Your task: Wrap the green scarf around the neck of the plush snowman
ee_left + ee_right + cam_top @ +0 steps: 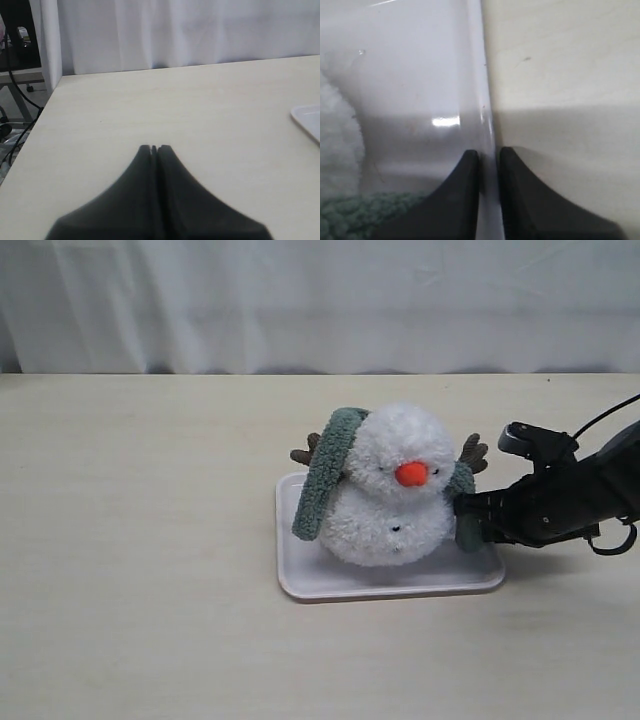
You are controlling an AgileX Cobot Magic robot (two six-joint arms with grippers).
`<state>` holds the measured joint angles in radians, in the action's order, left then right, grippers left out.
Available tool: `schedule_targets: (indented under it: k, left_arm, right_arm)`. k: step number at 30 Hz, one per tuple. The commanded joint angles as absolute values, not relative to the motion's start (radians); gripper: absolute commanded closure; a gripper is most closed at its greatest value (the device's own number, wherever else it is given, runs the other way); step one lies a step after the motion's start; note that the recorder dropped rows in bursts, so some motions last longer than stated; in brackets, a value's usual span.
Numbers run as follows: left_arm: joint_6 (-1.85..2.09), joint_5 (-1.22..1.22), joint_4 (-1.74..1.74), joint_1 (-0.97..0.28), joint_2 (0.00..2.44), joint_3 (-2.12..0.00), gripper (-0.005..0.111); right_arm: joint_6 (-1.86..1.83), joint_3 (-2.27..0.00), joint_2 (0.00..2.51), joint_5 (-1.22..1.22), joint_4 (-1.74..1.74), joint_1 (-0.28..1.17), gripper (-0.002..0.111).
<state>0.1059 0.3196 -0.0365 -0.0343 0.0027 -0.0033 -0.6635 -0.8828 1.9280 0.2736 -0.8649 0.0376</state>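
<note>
The plush snowman (pixel 395 490) sits upright on a white tray (pixel 330 585), its orange nose facing the camera. The green scarf (pixel 325 480) lies over the back of its head. One end hangs down on the left and the other end (pixel 466 530) drops on the right, beside my right gripper (pixel 470 515). In the right wrist view that gripper (pixel 489 152) has its jaws a narrow gap apart, straddling the tray's rim (pixel 482 90). The scarf (pixel 350 215) lies beside one finger, not between them. White fur of the snowman (pixel 335 135) shows nearby. My left gripper (pixel 154 147) is shut on nothing over bare table.
The pale wooden table (pixel 140 540) stretches wide to the left of the tray, with a white curtain (pixel 300 300) behind it. A corner of the tray (pixel 309 120) shows in the left wrist view. The table's edge and cables (pixel 20 90) lie beyond the left gripper.
</note>
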Motion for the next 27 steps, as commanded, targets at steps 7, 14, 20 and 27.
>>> schedule_targets:
  k: [7,14,20,27]
  left_arm:
    - [0.099,0.309,-0.038,-0.03,0.0,0.0,0.107]
    - [0.099,0.309,-0.038,-0.03,0.0,0.0,0.107]
    - [0.099,0.309,-0.038,-0.03,0.0,0.0,0.107]
    - [0.099,0.309,-0.038,-0.03,0.0,0.0,0.107]
  right_arm:
    - [-0.669,-0.871,1.957,0.217,-0.906,0.037,0.104]
    - [-0.709,-0.871,1.957,0.217,-0.904,0.037,0.104]
    - [-0.72,-0.871,1.955,0.223,-0.904,0.037,0.088]
    - [-0.717,-0.871,1.908,0.268,-0.879,0.037,0.073]
